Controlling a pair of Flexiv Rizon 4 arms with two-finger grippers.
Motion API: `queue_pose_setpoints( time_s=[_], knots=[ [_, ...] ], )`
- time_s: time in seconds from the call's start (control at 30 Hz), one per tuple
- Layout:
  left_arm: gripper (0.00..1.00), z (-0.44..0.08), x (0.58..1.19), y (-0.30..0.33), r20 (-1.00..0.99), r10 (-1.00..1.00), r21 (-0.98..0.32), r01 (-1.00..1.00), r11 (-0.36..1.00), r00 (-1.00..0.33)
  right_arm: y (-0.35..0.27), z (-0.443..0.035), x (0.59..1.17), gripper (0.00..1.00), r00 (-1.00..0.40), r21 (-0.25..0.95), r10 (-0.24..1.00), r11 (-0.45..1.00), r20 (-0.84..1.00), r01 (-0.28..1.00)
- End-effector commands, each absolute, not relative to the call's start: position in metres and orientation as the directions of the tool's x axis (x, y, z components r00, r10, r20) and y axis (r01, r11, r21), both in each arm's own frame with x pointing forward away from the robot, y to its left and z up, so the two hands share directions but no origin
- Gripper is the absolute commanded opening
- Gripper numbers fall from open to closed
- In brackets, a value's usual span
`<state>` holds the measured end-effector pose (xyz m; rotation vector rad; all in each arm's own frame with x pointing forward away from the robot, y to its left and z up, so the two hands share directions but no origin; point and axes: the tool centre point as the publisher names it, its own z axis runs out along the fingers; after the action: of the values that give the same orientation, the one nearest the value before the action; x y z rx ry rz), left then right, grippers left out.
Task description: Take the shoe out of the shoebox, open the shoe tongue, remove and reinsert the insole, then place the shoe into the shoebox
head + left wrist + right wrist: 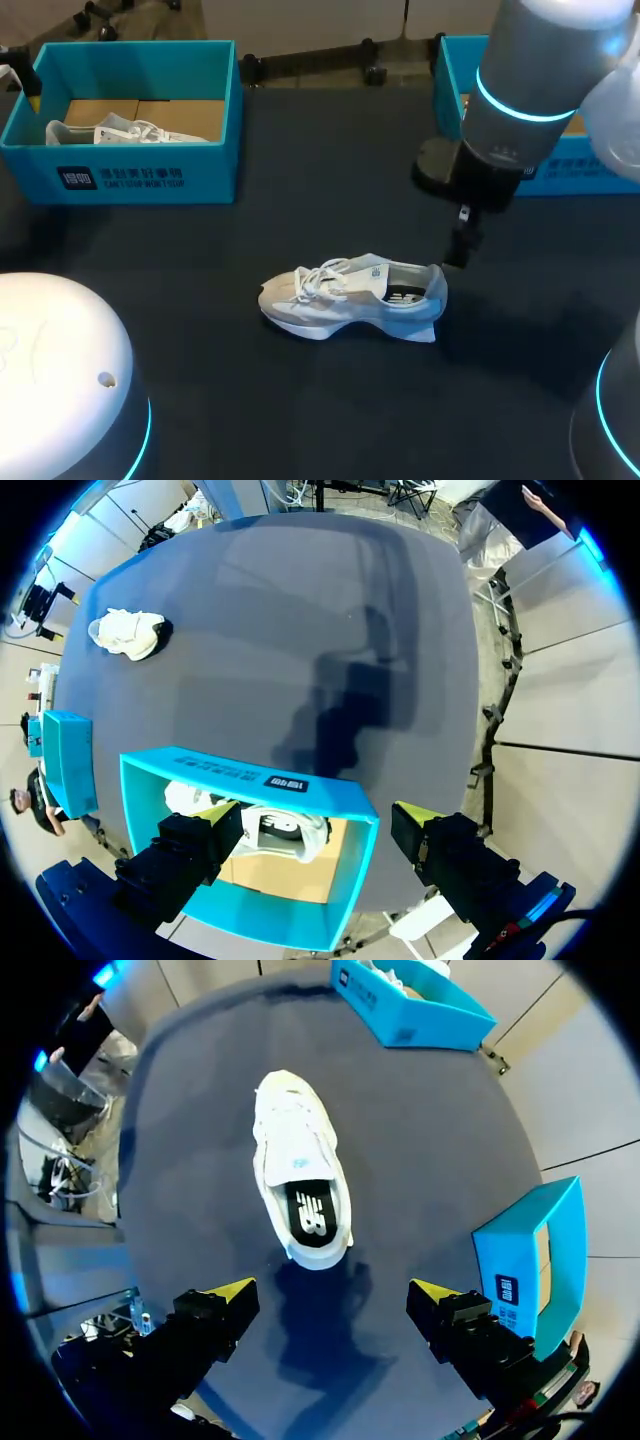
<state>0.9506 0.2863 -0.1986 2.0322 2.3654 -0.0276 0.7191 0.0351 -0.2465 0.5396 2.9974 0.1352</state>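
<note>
Head view has the shoe [350,298] out on the dark worktop [300,400], roughly in the middle, sitting upright on its sole. It's white/grey with the laces in, toe pointing toward the left arm's side and heel toward the right arm's. You can see down into the opening, and the insole [405,296] is in there, dark with a white mark on it.

The right claw [458,250] hangs just past the heel, close but not touching. From the right wrist view the shoe [300,1180] lies just ahead of the right claw [332,1290], heel end nearest. The insole [312,1212] is easy to spot. Both yellow tips are spread wide with only bare worktop between them, so it's got hold of nothing.

The left box [130,170], a teal one, stands at the far left of the worktop, well apart from the shoe, with a second shoe [120,131] lying inside on the brown cardboard floor. The right box [452,70] is at the far right, mostly hidden behind the right arm.

The left wrist view looks straight down into the left box [200,765]. The left claw [315,813] hovers above it, fingers wide apart and gripping nothing, and the second shoe [285,830] sits below. The shoe [128,633] is way off across the worktop from there.
</note>
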Motion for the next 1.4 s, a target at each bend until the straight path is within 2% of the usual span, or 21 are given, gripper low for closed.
queue_pose_setpoints(
  time_s=[0.03, 0.13, 0.17, 0.27, 0.4, 0.9, 1.4],
  knots=[
    [1.00, -0.199, 0.949, 0.286, -0.028, 0.988, 0.006, 0.989, 0.150, -0.150, 0.035, -0.248, 0.719, 1.00, -0.934, 0.104, 0.350, 0.934, -0.074, 0.342],
    [1.00, -0.199, 0.949, 0.286, -0.028, 0.988, 0.006, 0.989, 0.150, -0.150, 0.034, -0.248, 0.714, 1.00, -0.948, 0.104, 0.316, 0.945, -0.045, 0.310],
    [1.00, -0.199, 0.949, 0.286, -0.028, 0.988, 0.006, 0.989, 0.150, -0.150, 0.033, -0.248, 0.711, 1.00, -0.963, 0.131, 0.264, 0.958, -0.055, 0.255],
    [1.00, -0.199, 0.949, 0.286, -0.028, 0.988, 0.006, 0.989, 0.150, -0.150, 0.030, -0.250, 0.706, 1.00, -0.976, 0.173, 0.215, 0.964, -0.043, 0.205],
    [1.00, -0.199, 0.949, 0.286, -0.028, 0.988, 0.006, 0.989, 0.150, -0.150, 0.026, -0.253, 0.702, 1.00, -0.976, 0.278, 0.201, 0.945, -0.081, 0.172],
    [1.00, -0.199, 0.949, 0.286, -0.028, 0.988, 0.006, 0.989, 0.150, -0.150, 0.004, -0.278, 0.700, 1.00, -0.979, 0.443, 0.174, 0.889, -0.102, 0.112],
    [1.00, -0.199, 0.949, 0.286, -0.028, 0.988, 0.006, 0.989, 0.150, -0.150, -0.010, -0.297, 0.713, 1.00, -0.990, 0.578, 0.083, 0.816, -0.117, 0.000]
  ],
)
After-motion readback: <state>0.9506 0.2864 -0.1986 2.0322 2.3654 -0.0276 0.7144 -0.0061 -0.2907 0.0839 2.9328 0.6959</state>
